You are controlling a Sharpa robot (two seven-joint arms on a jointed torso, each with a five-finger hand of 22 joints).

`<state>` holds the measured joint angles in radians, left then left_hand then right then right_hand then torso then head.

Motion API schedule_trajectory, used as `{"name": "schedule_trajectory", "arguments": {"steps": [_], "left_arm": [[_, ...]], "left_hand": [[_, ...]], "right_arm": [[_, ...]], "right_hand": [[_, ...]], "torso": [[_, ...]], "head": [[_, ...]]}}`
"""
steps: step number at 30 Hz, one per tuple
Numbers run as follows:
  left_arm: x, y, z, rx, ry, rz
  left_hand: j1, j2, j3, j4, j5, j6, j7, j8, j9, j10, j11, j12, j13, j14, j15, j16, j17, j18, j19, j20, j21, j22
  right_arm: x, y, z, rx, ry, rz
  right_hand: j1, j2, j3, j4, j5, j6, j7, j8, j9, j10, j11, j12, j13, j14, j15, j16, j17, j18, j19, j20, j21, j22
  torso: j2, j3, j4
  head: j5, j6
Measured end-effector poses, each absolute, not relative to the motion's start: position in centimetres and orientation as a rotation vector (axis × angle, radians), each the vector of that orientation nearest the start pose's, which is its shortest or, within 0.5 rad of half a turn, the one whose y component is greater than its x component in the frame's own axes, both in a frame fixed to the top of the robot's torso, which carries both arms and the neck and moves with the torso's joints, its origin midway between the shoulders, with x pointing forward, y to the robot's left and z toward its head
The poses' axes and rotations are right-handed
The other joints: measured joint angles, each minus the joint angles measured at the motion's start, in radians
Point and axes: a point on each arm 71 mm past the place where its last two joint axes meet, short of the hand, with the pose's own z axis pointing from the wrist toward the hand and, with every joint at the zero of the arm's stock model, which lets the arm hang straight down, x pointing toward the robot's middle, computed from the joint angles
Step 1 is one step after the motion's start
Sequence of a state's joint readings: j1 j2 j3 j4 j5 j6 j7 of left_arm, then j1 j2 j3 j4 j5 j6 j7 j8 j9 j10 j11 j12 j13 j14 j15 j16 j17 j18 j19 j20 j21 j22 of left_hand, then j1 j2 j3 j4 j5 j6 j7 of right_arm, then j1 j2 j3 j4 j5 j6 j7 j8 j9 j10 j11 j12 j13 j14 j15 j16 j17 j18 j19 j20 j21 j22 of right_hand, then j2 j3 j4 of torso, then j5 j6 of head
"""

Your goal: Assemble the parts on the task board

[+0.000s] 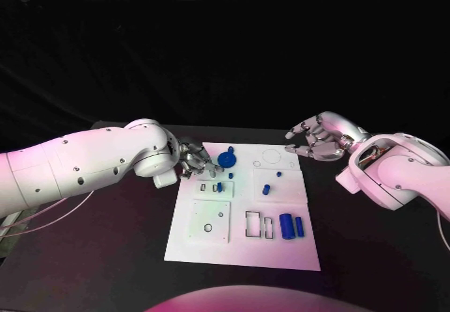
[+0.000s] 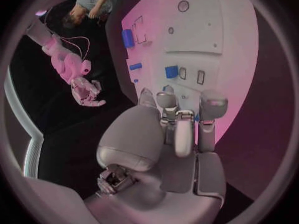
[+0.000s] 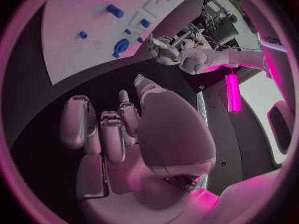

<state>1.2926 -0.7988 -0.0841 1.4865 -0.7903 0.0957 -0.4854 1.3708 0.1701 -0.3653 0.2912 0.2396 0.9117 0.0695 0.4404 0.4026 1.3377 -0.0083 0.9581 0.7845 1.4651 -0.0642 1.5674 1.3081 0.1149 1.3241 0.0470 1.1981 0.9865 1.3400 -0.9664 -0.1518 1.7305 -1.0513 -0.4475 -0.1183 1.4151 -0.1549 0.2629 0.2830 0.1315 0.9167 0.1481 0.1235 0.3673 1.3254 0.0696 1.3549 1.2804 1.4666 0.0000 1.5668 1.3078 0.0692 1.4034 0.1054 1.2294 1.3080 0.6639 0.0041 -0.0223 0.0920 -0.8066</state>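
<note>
The white task board (image 1: pixel 211 244) lies in the middle of the black table. A round blue part (image 1: pixel 227 158) stands near the board's far left corner. Small blue pieces (image 1: pixel 266 189) dot its middle, and two blue cylinders (image 1: pixel 292 227) lie side by side at its near right. My left hand (image 1: pixel 198 162) hovers over the board's far left edge, just left of the round part, fingers apart and holding nothing. The left wrist view has its fingers (image 2: pixel 177 115) stretched over the board (image 2: pixel 215 32). My right hand (image 1: pixel 317 142) hangs off the far right corner, fingers loosely curled around nothing.
Rectangular and round cut-outs (image 1: pixel 255 223) mark the board. Black table (image 1: pixel 112 247) surrounds it on all sides. In the right wrist view my right hand (image 3: pixel 118 129) is above bare table, with the board (image 3: pixel 81 7) and my left hand (image 3: pixel 163 49) beyond it.
</note>
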Motion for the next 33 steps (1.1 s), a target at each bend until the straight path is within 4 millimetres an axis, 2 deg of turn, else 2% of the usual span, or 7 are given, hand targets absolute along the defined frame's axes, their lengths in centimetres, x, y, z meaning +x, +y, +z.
{"name": "schedule_trajectory", "arguments": {"steps": [1, 5, 13, 17, 19, 26, 33], "left_arm": [[48.8, 19.9, -20.3, -0.403, 2.360, -0.600], [48.8, 19.6, -20.5, -0.386, 2.382, -0.554], [48.6, 19.1, -20.7, -0.372, 2.415, -0.513], [48.6, 19.2, -20.8, -0.365, 2.430, -0.501], [48.5, 19.1, -20.8, -0.361, 2.437, -0.496], [48.4, 18.3, -21.1, -0.340, 2.457, -0.488], [48.3, 18.0, -21.2, -0.329, 2.466, -0.474]], "left_hand": [[0.008, 0.004, -0.008, 0.000, 0.009, -0.002, 0.002, -0.006, 0.000, -0.033, 0.003, -0.041, -0.043, 0.000, 0.000, 0.000, 0.000, -0.015, 0.016, 0.000, 0.036, 0.053], [0.040, 0.027, -0.025, -0.002, 0.019, -0.028, 0.020, -0.027, -0.003, -0.125, 0.014, -0.166, -0.165, 0.002, 0.003, 0.000, 0.000, -0.016, 0.021, 0.002, 0.063, 0.089], [0.102, 0.082, -0.029, 0.000, 0.028, -0.094, 0.040, -0.026, 0.008, -0.223, 0.036, -0.201, -0.175, 0.002, 0.024, 0.000, 0.000, -0.016, -0.004, 0.026, 0.029, 0.048], [0.101, 0.084, -0.052, 0.002, 0.028, -0.096, 0.042, 0.001, 0.021, -0.228, 0.038, -0.189, -0.168, 0.000, 0.025, 0.000, 0.000, -0.016, 0.014, 0.031, 0.053, 0.090], [0.086, 0.089, -0.067, 0.002, 0.028, -0.087, 0.033, 0.032, 0.036, -0.210, 0.031, -0.154, -0.147, 0.000, 0.025, 0.000, 0.000, -0.015, 0.044, 0.027, 0.095, 0.152], [0.023, 0.083, -0.066, 0.001, 0.027, -0.069, 0.003, 0.186, 0.140, -0.076, 0.006, 0.152, 0.170, 0.000, 0.011, 0.000, 0.000, -0.031, 0.076, 0.011, 0.147, 0.239], [-0.014, 0.083, -0.066, 0.001, 0.008, -0.118, -0.001, 0.252, 0.218, -0.050, 0.002, 0.240, 0.269, 0.000, 0.011, 0.000, 0.000, -0.031, 0.082, 0.005, 0.164, 0.272]], "right_arm": [[45.7, -21.1, -14.6, 0.209, 1.663, 0.835], [46.2, -21.6, -14.6, 0.222, 1.658, 0.819], [46.6, -22.1, -14.7, 0.237, 1.655, 0.801], [46.8, -22.2, -14.7, 0.243, 1.655, 0.793], [46.8, -22.3, -14.7, 0.245, 1.656, 0.790], [46.9, -22.3, -14.8, 0.250, 1.659, 0.782], [47.1, -22.4, -14.8, 0.255, 1.664, 0.774]], "right_hand": [[-0.005, -0.005, 0.000, 0.000, 0.000, 0.000, 0.000, 0.000, 0.000, 0.000, 0.000, 0.003, 0.000, 0.000, 0.000, 0.000, 0.000, 0.000, 0.000, 0.000, 0.000, 0.000], [-0.005, -0.005, 0.000, 0.000, 0.000, 0.000, 0.000, 0.000, 0.001, 0.000, 0.000, 0.003, 0.000, 0.000, 0.000, 0.000, 0.000, 0.000, 0.000, 0.000, 0.000, 0.000], [-0.005, -0.005, 0.000, 0.000, 0.000, 0.000, 0.000, 0.001, 0.001, 0.000, 0.000, 0.003, 0.000, 0.000, 0.000, 0.000, 0.000, 0.000, 0.000, 0.000, 0.000, 0.000], [-0.005, -0.005, 0.000, 0.000, 0.000, 0.000, 0.000, 0.004, 0.001, 0.000, 0.000, 0.003, 0.000, 0.000, 0.000, 0.000, 0.000, 0.000, 0.000, 0.000, 0.000, 0.000], [-0.005, -0.005, 0.000, 0.000, 0.000, 0.000, 0.000, 0.004, 0.001, 0.000, 0.000, 0.003, 0.000, 0.000, 0.000, 0.000, 0.000, 0.000, 0.000, 0.000, 0.000, 0.000], [-0.009, -0.009, 0.003, 0.003, 0.004, 0.000, 0.000, 0.004, 0.001, 0.000, 0.000, 0.003, 0.000, 0.000, 0.000, 0.000, 0.000, 0.000, 0.000, 0.000, 0.000, 0.000], [-0.009, -0.009, 0.003, 0.003, 0.004, 0.000, 0.000, 0.004, 0.001, 0.000, 0.000, 0.003, 0.000, 0.000, 0.000, 0.000, 0.000, 0.000, 0.000, 0.000, 0.000, 0.000]], "torso": [[0.000, 0.0000, 0.0006], [0.000, -0.0006, 0.0010], [0.001, -0.0017, 0.0012], [0.001, -0.0018, 0.0012], [0.001, -0.0018, 0.0012], [0.001, -0.0018, 0.0008], [0.001, -0.0010, 0.0000]], "head": [[0.000, -0.001], [0.000, -0.005], [0.002, -0.012], [0.003, -0.015], [0.003, -0.017], [0.004, -0.021], [0.003, -0.023]]}}
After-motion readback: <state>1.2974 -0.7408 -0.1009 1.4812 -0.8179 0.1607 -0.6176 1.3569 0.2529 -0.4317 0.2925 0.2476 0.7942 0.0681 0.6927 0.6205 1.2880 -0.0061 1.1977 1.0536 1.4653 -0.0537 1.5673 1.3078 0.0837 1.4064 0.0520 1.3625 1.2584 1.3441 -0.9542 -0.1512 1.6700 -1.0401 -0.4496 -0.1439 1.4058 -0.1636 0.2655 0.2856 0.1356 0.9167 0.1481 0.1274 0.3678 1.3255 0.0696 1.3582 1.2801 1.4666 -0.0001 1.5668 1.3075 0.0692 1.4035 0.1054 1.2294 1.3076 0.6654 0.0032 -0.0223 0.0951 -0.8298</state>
